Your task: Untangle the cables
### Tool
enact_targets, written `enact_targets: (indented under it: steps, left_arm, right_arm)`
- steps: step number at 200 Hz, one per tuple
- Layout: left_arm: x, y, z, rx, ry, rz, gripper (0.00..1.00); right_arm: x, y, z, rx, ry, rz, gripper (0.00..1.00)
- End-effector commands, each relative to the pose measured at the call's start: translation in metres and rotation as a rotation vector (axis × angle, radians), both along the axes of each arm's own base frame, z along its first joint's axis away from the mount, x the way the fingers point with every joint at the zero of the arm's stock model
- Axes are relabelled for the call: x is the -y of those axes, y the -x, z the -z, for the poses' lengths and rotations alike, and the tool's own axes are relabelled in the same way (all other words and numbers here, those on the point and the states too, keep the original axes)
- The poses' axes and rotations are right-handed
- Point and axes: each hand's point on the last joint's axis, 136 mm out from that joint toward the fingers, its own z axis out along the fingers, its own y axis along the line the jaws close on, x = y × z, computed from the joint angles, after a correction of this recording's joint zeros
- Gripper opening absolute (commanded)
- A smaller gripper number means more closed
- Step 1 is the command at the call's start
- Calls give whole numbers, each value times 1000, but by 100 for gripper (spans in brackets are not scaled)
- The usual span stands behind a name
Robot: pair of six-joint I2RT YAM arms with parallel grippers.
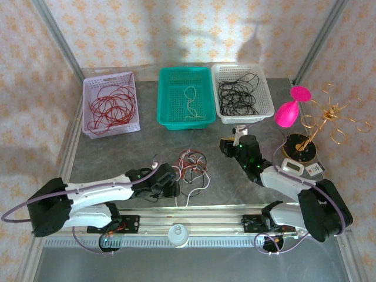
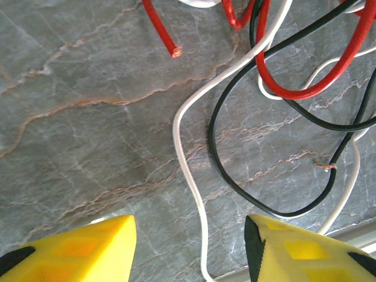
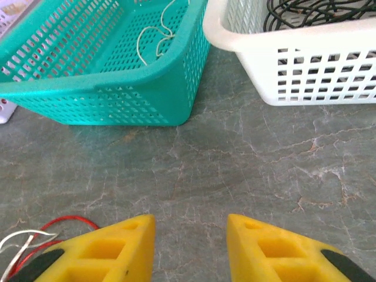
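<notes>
**Both pincers released, the tangle loose on the table**

The grey, marble-veined table lay beneath both of my arms. My left arm was stretched low along the near edge, reaching right toward the middle. My right arm was bent at the elbow and angled up and left, toward the far side.

Three perforated plastic baskets stood in a row along that far side. The lilac basket held coils of red wire, the teal basket held a pale wire, and the white basket held black coils.

My left pincer sat low, just beside the tangle. From its wrist view the left pincer was released, its yellow fingers standing well apart. A white strand ran over the table between them, clamped by neither.

My right pincer was also released. In its wrist view its fingers were parted over bare table, facing the teal wall and the white wall.

The tangled bunch of thin red, black and white cables lay on the table between my two pincers, nearer the left one. Close up, the red, black and white strands looped across one another.
</notes>
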Motion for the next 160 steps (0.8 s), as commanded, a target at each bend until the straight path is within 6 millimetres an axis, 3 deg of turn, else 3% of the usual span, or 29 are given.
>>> enact_targets:
  steps: [1,35,79,160]
  left_arm:
    - [0,0,0,-36,-54,-39,52]
    - [-10,0,7,-55,-151,-62,46]
    - [4,0,4,-61,-175,-31,44]
    - [-3,2,12,-74,-241,-33,41]
  right_arm:
    - [2,-5,-12,51,-35,43,38]
    - [10,-8,-2,31,-7,91,38]
    - [15,-12,6,8,23,121,38]
    - [18,-14,12,-8,42,139,37]
